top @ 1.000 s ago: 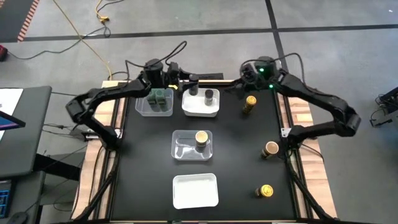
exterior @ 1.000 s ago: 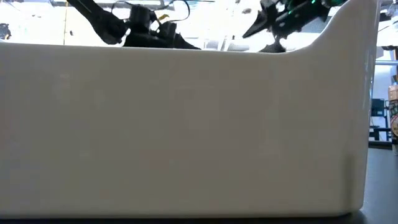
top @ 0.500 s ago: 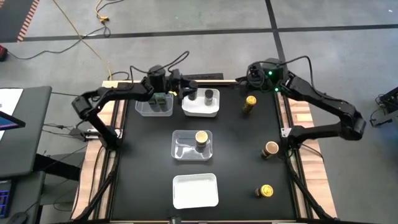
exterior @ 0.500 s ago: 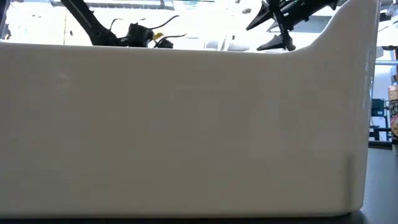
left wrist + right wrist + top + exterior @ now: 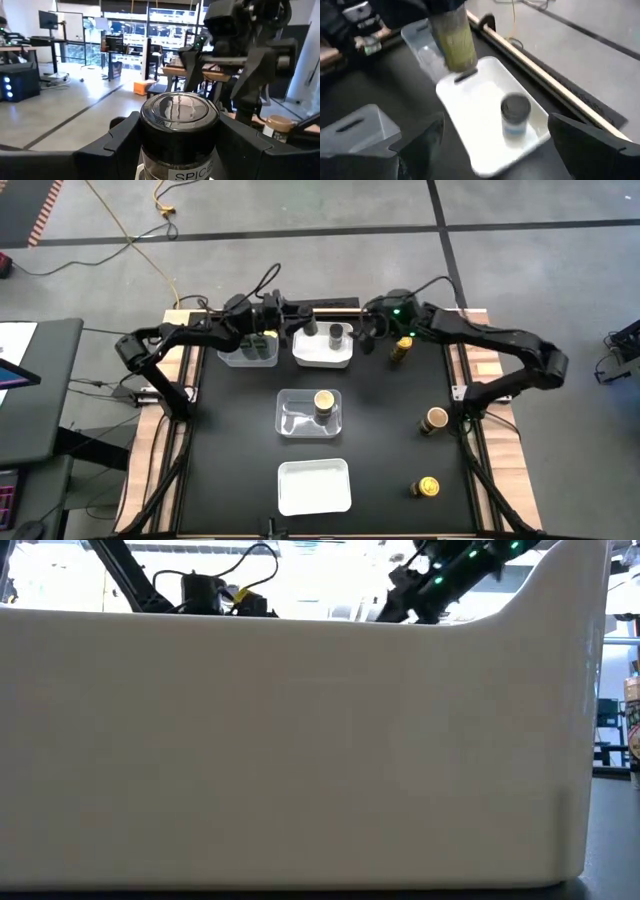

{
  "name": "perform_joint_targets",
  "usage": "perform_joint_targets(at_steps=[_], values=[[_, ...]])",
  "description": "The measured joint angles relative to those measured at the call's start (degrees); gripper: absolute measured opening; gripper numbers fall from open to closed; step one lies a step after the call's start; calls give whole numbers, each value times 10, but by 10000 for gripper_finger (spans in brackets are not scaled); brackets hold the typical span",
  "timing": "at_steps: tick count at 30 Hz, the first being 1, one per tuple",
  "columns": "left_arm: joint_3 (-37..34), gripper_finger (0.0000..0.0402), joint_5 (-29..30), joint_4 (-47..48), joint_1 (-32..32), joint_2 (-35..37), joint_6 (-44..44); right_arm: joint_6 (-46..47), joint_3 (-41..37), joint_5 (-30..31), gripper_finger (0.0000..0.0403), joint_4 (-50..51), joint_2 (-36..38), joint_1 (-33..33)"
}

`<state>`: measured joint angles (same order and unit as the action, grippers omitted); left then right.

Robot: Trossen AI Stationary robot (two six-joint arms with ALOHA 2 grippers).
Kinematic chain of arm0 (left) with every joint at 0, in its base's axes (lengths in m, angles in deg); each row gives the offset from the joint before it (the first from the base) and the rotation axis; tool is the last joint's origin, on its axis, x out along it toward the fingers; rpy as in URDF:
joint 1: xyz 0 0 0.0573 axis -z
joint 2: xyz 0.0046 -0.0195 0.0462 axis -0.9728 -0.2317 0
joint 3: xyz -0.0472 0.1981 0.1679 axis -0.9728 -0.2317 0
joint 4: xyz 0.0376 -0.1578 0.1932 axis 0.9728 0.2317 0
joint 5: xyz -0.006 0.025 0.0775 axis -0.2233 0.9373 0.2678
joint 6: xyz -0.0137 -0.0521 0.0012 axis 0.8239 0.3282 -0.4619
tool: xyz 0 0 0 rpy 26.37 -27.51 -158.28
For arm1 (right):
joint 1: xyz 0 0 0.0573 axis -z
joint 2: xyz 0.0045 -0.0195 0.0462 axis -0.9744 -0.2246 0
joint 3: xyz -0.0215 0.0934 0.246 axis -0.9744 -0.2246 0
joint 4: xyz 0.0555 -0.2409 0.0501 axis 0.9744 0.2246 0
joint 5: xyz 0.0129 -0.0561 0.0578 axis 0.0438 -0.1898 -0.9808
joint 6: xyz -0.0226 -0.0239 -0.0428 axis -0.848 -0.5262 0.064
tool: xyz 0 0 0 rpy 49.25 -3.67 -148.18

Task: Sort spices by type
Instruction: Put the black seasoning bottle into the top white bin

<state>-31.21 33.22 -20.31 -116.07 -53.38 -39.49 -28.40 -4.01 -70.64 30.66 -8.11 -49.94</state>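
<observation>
My left gripper point(image 5: 303, 325) point(image 5: 179, 137) is shut on a spice jar with a dark grey lid point(image 5: 179, 112) point(image 5: 311, 328), over the far left corner of a white tray point(image 5: 322, 356). A second dark-grey-lidded jar point(image 5: 336, 335) point(image 5: 516, 115) stands in that tray. My right gripper point(image 5: 368, 338) point(image 5: 500, 145) hangs open just right of the tray, holding nothing. Two green-lidded jars point(image 5: 262, 343) stand in a clear tray at the far left. A yellow-lidded jar point(image 5: 400, 348) stands on the mat by my right gripper. My left gripper pinches the jar by its lid point(image 5: 150, 150) between its two fingers point(image 5: 107, 145), one on each side. The fingers come in about level from the table's left. The jar stands upright. Its base is well clear of the tray.
A tan-lidded jar point(image 5: 323, 402) stands in a clear tray point(image 5: 296, 416) at mid-table. Another tan-lidded jar point(image 5: 435, 420) and a yellow-lidded one point(image 5: 427, 487) stand on the mat at the right. A white tray point(image 5: 314, 485) lies near the front edge; its wall point(image 5: 300, 740) fills the low view.
My left gripper has come down toward the white tray with the dark-grey-lidded jar, staying shut on it and tipping nearer to level. My right gripper has come down a little and turned beside the white tray, staying open.
</observation>
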Motion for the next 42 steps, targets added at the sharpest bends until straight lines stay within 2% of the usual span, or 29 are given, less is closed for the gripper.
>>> perform_joint_targets(at_steps=[3, 8, 12, 16, 21, 25, 29, 39, 42], values=[[0, 215, 8, -12, 6, 0, 20, -3, 0, -1, 381, -82, -36, -6], [1, 215, 20, -53, 20, 0, 31, -59, 0, -9, 381, -200, -82, -25], [1, 215, 50, -103, 23, 0, 71, -70, 0, -2, 382, -228, -99, -29], [1, 215, 54, -130, 24, 0, 93, -78, 0, 4, 381, -246, -110, -28], [15, 215, 59, -127, 34, 0, 111, -87, 16, -2, 381, -275, -138, -33], [36, 215, 63, -111, 52, 0, 81, -106, 52, -2, 373, -275, -170, -44], [46, 215, 64, -97, 57, 0, 77, -108, 78, -2, 339, -276, -180, -46], [45, 215, 66, -79, 57, 0, 78, -107, 86, -1, 189, -224, -177, -46], [45, 215, 65, -77, 57, -1, 78, -107, 86, 0, 159, -219, -177, -49]])
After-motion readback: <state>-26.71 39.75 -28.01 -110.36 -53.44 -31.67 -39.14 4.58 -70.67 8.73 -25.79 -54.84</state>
